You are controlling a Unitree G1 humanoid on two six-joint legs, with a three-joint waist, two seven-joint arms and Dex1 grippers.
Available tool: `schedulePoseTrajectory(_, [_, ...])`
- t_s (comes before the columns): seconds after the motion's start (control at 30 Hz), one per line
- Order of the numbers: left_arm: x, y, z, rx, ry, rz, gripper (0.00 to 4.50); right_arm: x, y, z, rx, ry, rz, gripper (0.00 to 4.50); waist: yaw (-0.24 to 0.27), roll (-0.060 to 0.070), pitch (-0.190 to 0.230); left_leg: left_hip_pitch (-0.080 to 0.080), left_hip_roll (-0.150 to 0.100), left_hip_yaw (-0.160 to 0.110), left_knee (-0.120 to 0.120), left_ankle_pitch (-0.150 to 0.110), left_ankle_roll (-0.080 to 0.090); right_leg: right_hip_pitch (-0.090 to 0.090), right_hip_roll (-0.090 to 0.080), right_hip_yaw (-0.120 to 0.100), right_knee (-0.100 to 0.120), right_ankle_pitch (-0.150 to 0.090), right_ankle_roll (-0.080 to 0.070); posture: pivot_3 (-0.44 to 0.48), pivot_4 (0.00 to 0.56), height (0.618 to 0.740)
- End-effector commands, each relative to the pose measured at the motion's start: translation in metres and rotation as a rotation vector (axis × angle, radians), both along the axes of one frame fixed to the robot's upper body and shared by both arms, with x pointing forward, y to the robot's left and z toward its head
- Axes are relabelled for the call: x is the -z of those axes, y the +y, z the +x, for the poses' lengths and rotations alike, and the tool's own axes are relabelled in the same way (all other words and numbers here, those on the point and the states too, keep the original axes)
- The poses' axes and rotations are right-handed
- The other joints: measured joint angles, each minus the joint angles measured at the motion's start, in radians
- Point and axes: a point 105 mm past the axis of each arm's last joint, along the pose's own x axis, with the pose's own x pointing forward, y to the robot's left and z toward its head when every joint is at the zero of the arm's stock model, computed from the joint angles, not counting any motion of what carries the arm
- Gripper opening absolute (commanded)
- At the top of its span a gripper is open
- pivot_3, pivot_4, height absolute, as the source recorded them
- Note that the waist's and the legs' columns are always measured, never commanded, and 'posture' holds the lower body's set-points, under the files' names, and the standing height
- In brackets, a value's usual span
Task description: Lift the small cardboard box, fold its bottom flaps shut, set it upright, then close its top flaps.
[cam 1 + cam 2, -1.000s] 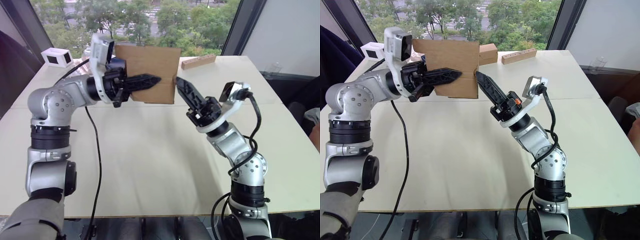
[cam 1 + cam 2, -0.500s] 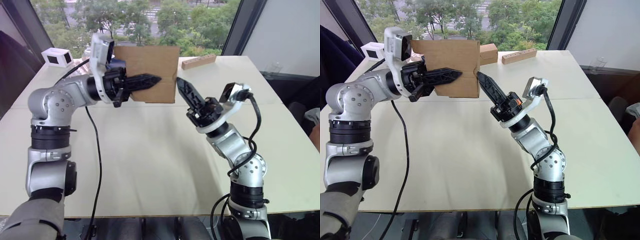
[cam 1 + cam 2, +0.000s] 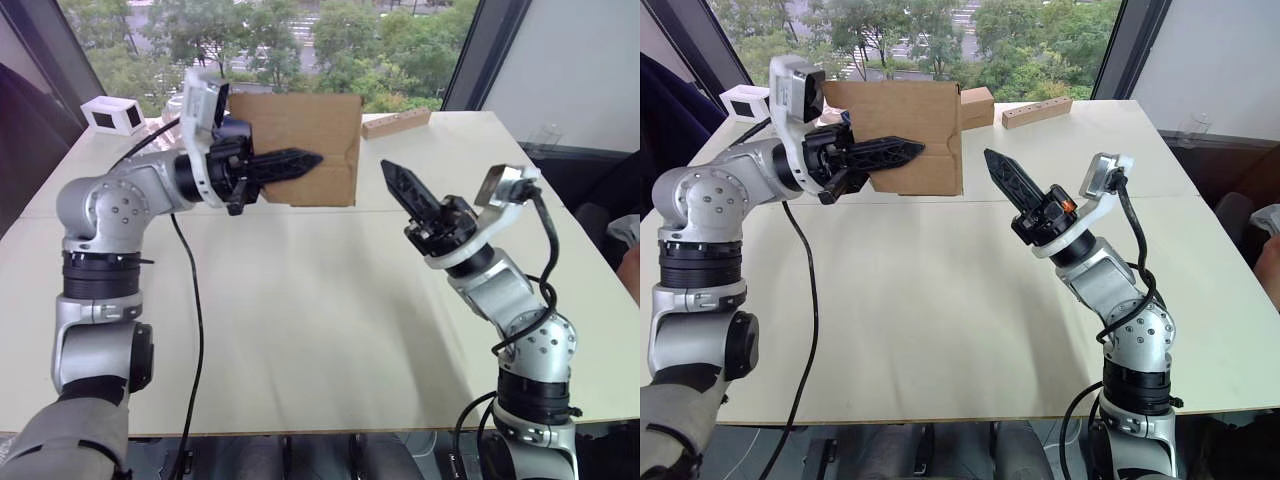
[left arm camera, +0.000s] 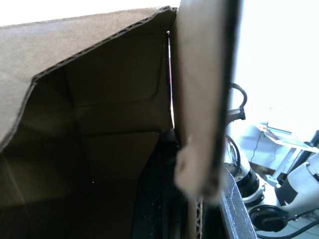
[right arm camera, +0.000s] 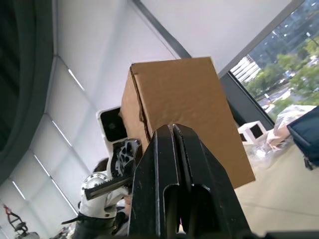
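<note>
My left gripper [image 3: 305, 160] holds the small cardboard box [image 3: 300, 120] in the air over the far half of the table, shut on one of its walls, with one black finger lying across the brown front face. The left wrist view looks into the box's dark inside [image 4: 99, 129], with a cardboard wall [image 4: 204, 99] seen edge-on. A narrow flap [image 3: 956, 140] runs down the box's right edge. My right gripper [image 3: 388, 168] is shut and empty. It points up toward the box from the right, a short gap away. In its wrist view the box [image 5: 184, 94] shows beyond the fingertips [image 5: 164, 134].
A long wooden block [image 3: 397, 122] lies at the far right of the table [image 3: 300, 330]. A small brown box [image 3: 977, 106] sits behind the held box. A white box [image 3: 113, 115] stands at the far left. A navy pouch [image 5: 306, 137] lies further back.
My right gripper has pulled back to the right, away from the box's right edge, and its arm has shifted right. The left gripper and the box have stayed put.
</note>
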Motion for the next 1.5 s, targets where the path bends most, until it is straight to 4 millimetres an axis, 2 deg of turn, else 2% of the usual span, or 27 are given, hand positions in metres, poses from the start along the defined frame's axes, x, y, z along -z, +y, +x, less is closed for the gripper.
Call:
schedulePoseTrajectory(0.03, [-0.005,0.000,-0.005,0.017,-0.030,-0.011,0.00,-0.004,0.015,0.002,-0.005,-0.044,-0.040,0.02,0.001,0.000,0.000,0.000,0.000,0.000,0.000,0.000,0.000,0.000,0.000,0.000,0.000,0.000,0.000,0.000,0.150,0.740])
schedulePoseTrajectory(0.3, [-0.001,-0.002,-0.006,0.020,-0.025,0.005,0.00,0.000,0.040,-0.007,-0.113,-0.055,-0.065,0.02,0.004,0.000,0.000,0.000,0.000,0.000,0.000,0.000,0.000,0.000,-0.001,0.000,0.000,0.000,0.000,0.000,0.150,0.740])
schedulePoseTrajectory(0.5, [0.004,-0.004,-0.006,0.022,-0.018,0.019,0.00,0.005,0.049,-0.008,-0.129,-0.052,-0.083,0.02,0.003,0.000,0.000,0.000,0.000,0.000,0.000,0.000,0.000,0.000,0.000,0.000,0.000,0.000,0.000,0.000,0.150,0.740])
schedulePoseTrajectory(0.57, [0.004,-0.004,-0.006,0.020,-0.018,0.021,0.00,0.006,0.049,-0.009,-0.125,-0.051,-0.087,0.02,0.003,0.000,0.000,0.000,0.000,0.000,0.000,0.000,0.000,0.000,0.000,0.000,0.000,0.000,0.000,0.000,0.150,0.740])
schedulePoseTrajectory(0.73, [0.010,-0.001,-0.004,-0.006,-0.033,0.089,0.00,0.007,0.035,-0.008,-0.067,-0.049,-0.091,0.02,0.003,0.000,0.000,0.000,0.000,0.000,0.000,0.000,0.000,0.000,0.000,0.000,0.000,0.000,0.000,0.000,0.150,0.740])
schedulePoseTrajectory(0.77, [0.013,0.000,-0.001,-0.051,-0.066,0.132,0.00,0.009,0.027,-0.008,-0.033,-0.045,-0.109,0.02,0.003,0.000,0.000,0.000,0.000,0.000,0.000,0.000,0.000,0.000,0.000,0.000,0.000,0.000,0.000,0.000,0.150,0.740])
schedulePoseTrajectory(0.9, [0.020,0.004,0.000,-0.100,-0.161,0.315,0.00,0.028,-0.005,-0.016,0.076,-0.008,-0.281,0.02,0.009,0.000,0.000,0.000,-0.001,0.000,0.000,0.000,0.000,0.000,-0.001,0.000,-0.001,0.000,0.000,0.000,0.150,0.740])
schedulePoseTrajectory(0.97, [0.033,0.006,-0.003,-0.080,-0.200,0.491,0.00,0.041,-0.015,-0.024,0.092,0.004,-0.430,0.02,0.009,0.000,0.000,-0.001,-0.001,0.000,0.000,0.000,0.000,0.001,-0.001,0.000,-0.001,0.000,0.000,0.000,0.150,0.740])
schedulePoseTrajectory(1.07, [0.049,0.012,-0.004,-0.032,-0.294,0.752,0.00,0.056,-0.022,-0.043,0.064,-0.010,-0.668,0.02,0.008,0.000,0.000,0.000,-0.002,0.000,-0.001,0.000,0.000,0.001,-0.001,0.000,-0.002,0.000,0.000,0.000,0.150,0.740])
schedulePoseTrajectory(1.2, [0.061,0.012,-0.002,0.040,-0.420,0.992,0.00,0.073,-0.023,-0.066,-0.008,-0.054,-0.975,0.02,0.009,0.000,0.000,0.000,-0.001,0.000,-0.001,0.000,0.000,0.002,0.001,0.000,-0.003,0.000,0.000,0.000,0.150,0.740])
schedulePoseTrajectory(1.23, [0.068,0.009,-0.003,0.076,-0.448,1.060,0.00,0.088,-0.026,-0.072,-0.019,-0.070,-1.144,0.02,0.008,0.000,0.000,0.000,-0.001,0.000,-0.001,0.000,0.000,0.002,0.001,0.000,-0.003,0.000,0.000,0.000,0.150,0.740])
schedulePoseTrajectory(1.3, [0.077,0.002,-0.004,0.121,-0.503,1.129,0.00,0.104,-0.031,-0.079,-0.040,-0.098,-1.326,0.02,0.009,0.001,0.000,0.001,-0.001,0.000,-0.001,-0.001,0.001,0.003,0.002,0.000,-0.004,0.000,0.000,0.000,0.150,0.740])
schedulePoseTrajectory(1.37, [0.083,-0.003,-0.002,0.144,-0.550,1.167,0.00,0.106,-0.027,-0.080,-0.038,-0.125,-1.346,0.02,0.009,0.000,0.001,0.000,-0.001,0.000,0.000,-0.001,0.001,0.004,0.002,-0.001,-0.005,0.000,0.000,0.000,0.150,0.740])
schedulePoseTrajectory(1.5, [0.108,-0.012,-0.005,0.162,-0.478,1.247,0.00,0.102,-0.018,-0.078,0.017,-0.133,-1.270,0.02,0.009,0.000,0.001,0.000,0.000,-0.001,0.000,-0.001,0.001,0.004,0.003,0.000,-0.005,0.000,0.000,0.000,0.150,0.740])
